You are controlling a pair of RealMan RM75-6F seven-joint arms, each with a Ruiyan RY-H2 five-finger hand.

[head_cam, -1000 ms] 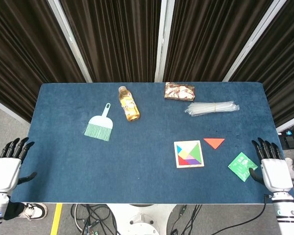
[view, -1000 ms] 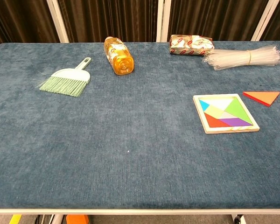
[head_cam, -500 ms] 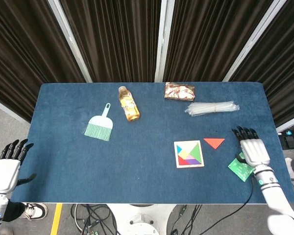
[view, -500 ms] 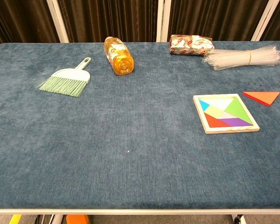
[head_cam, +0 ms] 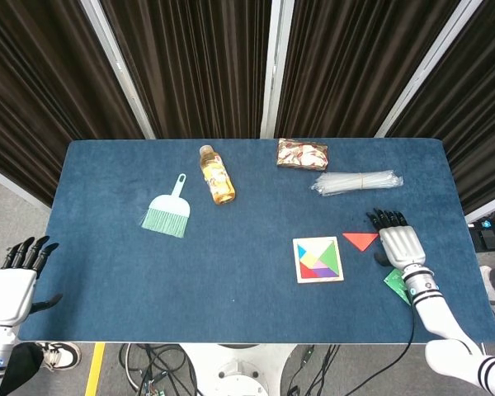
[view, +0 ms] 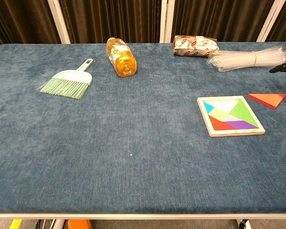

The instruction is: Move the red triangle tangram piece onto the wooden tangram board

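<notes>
The red triangle (head_cam: 360, 240) (view: 268, 99) lies flat on the blue cloth, just right of the wooden tangram board (head_cam: 318, 260) (view: 230, 116), which holds several coloured pieces. My right hand (head_cam: 398, 243) hovers open beside the triangle's right corner, fingers spread and pointing away from me; only dark fingertips (view: 282, 67) show at the chest view's right edge. My left hand (head_cam: 15, 283) hangs open off the table's near left corner, holding nothing.
A green card (head_cam: 398, 285) lies under my right wrist. Clear straws (head_cam: 356, 181) (view: 250, 59) and a wrapped packet (head_cam: 302, 154) (view: 195, 46) lie at the back right. A bottle (head_cam: 217, 174) (view: 121, 57) and a green brush (head_cam: 168, 212) (view: 66, 81) sit at the back left.
My right hand has travelled from the table's right edge inward and forward, now beside the red triangle. The left hand has sunk slightly. The triangle and board have not moved.
</notes>
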